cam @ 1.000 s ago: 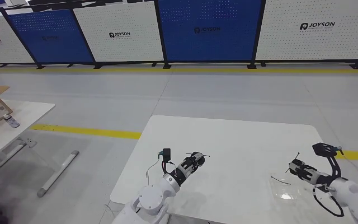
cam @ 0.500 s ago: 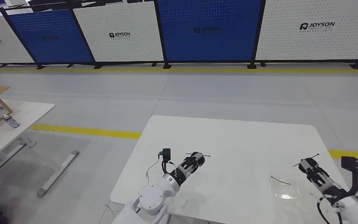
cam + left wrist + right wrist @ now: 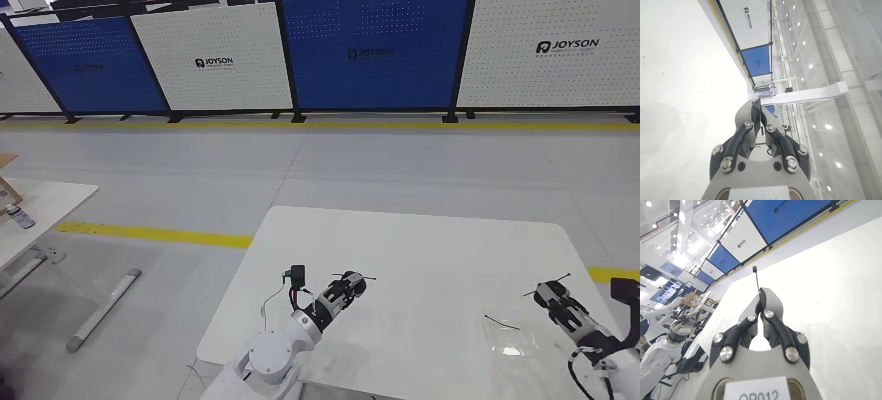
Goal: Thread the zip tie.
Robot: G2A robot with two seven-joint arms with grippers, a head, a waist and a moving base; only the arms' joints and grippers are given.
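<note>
My left gripper (image 3: 355, 281) hovers over the table's near left part, shut on a thin black zip tie (image 3: 370, 277) that crosses its tips. In the left wrist view the fingertips (image 3: 755, 111) pinch the tie's strap (image 3: 759, 113) edge-on. My right gripper (image 3: 547, 292) is near the table's right edge, shut on a second black zip tie (image 3: 562, 278). In the right wrist view that tie (image 3: 756, 280) sticks out past the right gripper (image 3: 761, 293), and its square head (image 3: 754, 269) is at the free end. The two grippers are far apart.
A loose black zip tie (image 3: 500, 322) lies on a clear plastic bag (image 3: 512, 348) on the white table, just left of the right gripper. A second white table (image 3: 40, 205) stands far left across the floor.
The right arm swung right and toward the table's near edge with its zip tie. The left arm has not moved.
</note>
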